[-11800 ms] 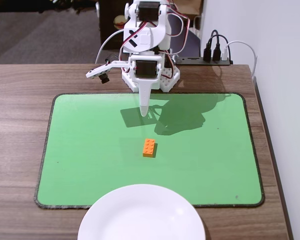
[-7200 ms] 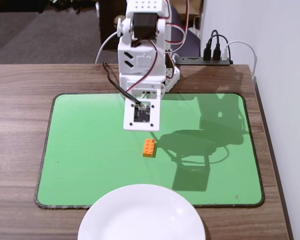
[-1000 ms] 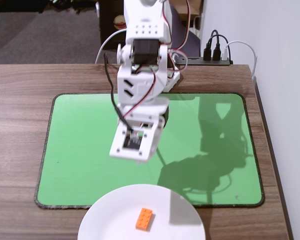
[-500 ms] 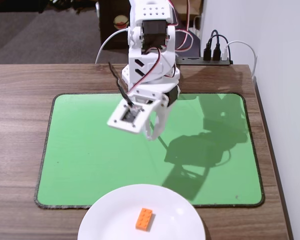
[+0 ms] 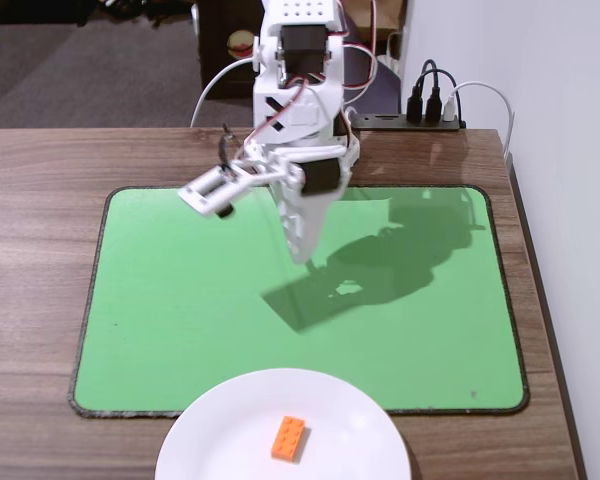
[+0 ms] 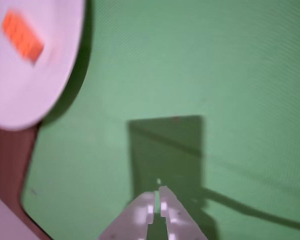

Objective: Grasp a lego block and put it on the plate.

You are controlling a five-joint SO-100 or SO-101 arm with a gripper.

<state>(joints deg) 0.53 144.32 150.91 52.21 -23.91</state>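
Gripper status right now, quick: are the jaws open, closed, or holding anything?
Gripper: jaws closed and empty, above the green mat. The lego block lies on the plate.

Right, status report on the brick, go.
Gripper shut, empty, over the green mat. Lego block lying on the plate. Nothing in the way.

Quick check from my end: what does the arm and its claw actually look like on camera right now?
The arm is white printed plastic with black servo blocks set into it. Red, black and white cables loop around its upper joints. The claw is white too, tapering to a narrow tip; in the wrist view its two pale fingers show small bright patches.
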